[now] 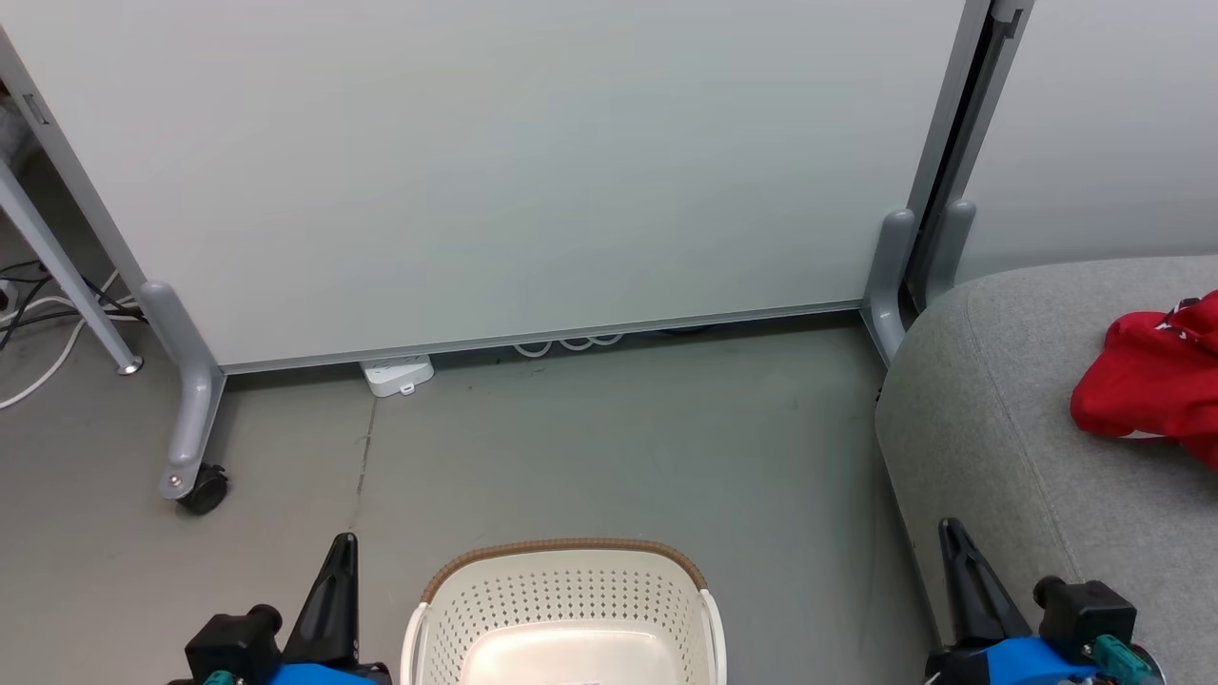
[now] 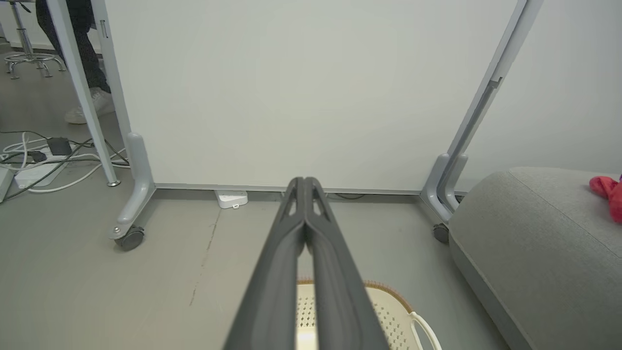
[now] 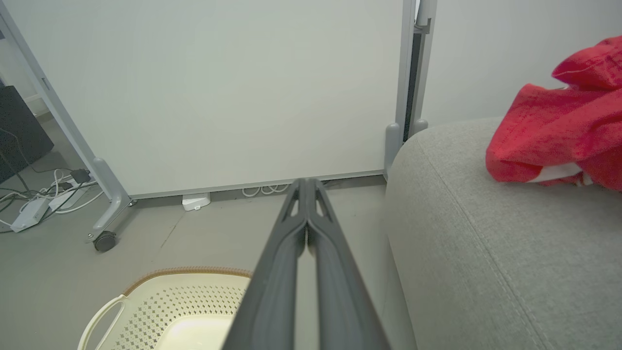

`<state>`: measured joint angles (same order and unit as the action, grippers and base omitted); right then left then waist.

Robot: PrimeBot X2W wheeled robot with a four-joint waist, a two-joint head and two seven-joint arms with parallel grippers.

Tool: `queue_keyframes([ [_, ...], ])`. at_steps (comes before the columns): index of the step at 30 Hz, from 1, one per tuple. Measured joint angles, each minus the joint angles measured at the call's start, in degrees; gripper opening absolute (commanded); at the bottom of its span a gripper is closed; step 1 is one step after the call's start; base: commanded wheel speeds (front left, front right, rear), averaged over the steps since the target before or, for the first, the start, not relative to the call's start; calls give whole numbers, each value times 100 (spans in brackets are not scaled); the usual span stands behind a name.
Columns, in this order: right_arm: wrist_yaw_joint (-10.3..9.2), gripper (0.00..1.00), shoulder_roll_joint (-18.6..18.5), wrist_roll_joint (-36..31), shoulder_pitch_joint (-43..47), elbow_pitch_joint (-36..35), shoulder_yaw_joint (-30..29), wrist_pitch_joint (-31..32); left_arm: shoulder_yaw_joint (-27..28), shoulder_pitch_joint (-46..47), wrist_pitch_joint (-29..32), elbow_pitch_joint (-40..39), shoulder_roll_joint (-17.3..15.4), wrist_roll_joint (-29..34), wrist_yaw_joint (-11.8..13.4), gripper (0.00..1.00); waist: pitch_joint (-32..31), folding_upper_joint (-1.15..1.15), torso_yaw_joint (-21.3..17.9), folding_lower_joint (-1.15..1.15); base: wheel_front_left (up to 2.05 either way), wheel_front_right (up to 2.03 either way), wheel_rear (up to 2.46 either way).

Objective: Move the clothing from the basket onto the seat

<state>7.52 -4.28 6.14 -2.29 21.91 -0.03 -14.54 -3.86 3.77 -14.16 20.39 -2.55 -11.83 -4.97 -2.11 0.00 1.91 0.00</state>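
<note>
Up on the seat (image 1: 999, 428), ahead and right of the right end effector (image 1: 948, 529), the red clothing (image 1: 1151, 381) lies crumpled, with no clear long axis; the right arm is nearer. It and the left end effector (image 1: 344, 544) are pinched closed, empty. Between them the basket (image 1: 561, 550) sits on grey floor (image 1: 618, 447) before a white panel (image 1: 476, 171).

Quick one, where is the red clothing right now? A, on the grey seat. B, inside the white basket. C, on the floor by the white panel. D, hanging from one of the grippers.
A: the red clothing lies on top of the grey seat, to the right of the basket, whose visible inside is bare.
</note>
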Motion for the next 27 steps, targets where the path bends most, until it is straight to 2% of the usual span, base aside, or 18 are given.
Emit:
queue_keyframes([
  [9,0,0,12,1146,-8,-66,-92,296,145,-5,285,-42,1,-1074,-22,0,19,0,-16,0,0,0,0],
  [27,0,0,40,2839,-36,-242,-207,684,334,-3,673,-188,1,-2660,-70,0,51,0,-42,0,0,0,0],
])
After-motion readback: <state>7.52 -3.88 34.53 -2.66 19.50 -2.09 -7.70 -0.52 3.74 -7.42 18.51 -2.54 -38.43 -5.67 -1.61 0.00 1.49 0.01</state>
